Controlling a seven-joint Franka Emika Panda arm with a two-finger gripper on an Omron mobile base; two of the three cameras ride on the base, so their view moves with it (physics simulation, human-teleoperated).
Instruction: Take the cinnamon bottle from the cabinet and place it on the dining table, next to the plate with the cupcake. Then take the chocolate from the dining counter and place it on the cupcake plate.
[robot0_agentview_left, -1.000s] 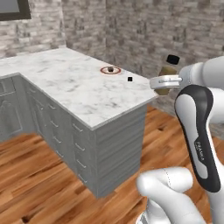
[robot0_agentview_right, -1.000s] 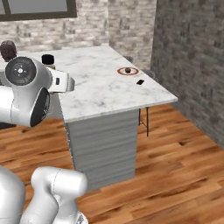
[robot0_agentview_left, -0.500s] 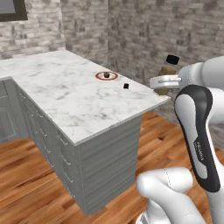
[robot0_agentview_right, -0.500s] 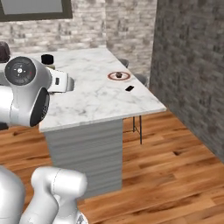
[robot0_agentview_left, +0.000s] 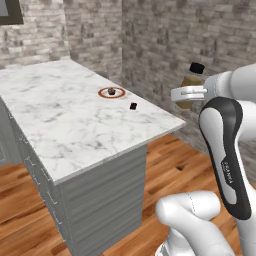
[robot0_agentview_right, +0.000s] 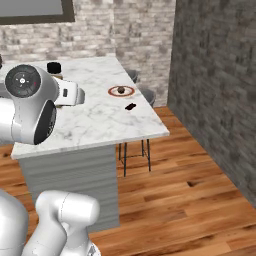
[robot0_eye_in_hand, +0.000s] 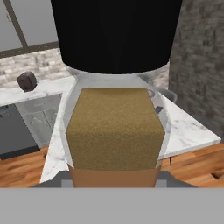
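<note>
My gripper (robot0_agentview_left: 186, 94) is shut on the cinnamon bottle (robot0_agentview_left: 191, 82) and holds it upright in the air, off the right end of the dining table (robot0_agentview_left: 70, 125). In the hand view the bottle (robot0_eye_in_hand: 114, 127) stands very close, amber-brown with a black cap. The red-rimmed plate (robot0_agentview_left: 102, 93) lies near the table's far right edge with the small dark cupcake (robot0_agentview_left: 111, 90) on it. Just in front of it lies the dark chocolate (robot0_agentview_left: 133, 106). The right base view shows the plate (robot0_agentview_right: 111, 91), the cupcake (robot0_agentview_right: 121, 89), the chocolate (robot0_agentview_right: 130, 106) and the bottle's cap (robot0_agentview_right: 53, 67) behind my arm.
A dark brick wall (robot0_agentview_right: 215, 75) rises to the right of the table, with wooden floor (robot0_agentview_right: 190, 200) between them. Stools (robot0_agentview_right: 142, 95) stand at the table's far side. A dark round jar (robot0_eye_in_hand: 27, 81) sits on a far counter.
Both base views have shifted as the base drove, so the table now appears closer and further left. The bottle stays in the shut gripper, in the same place relative to the arm.
</note>
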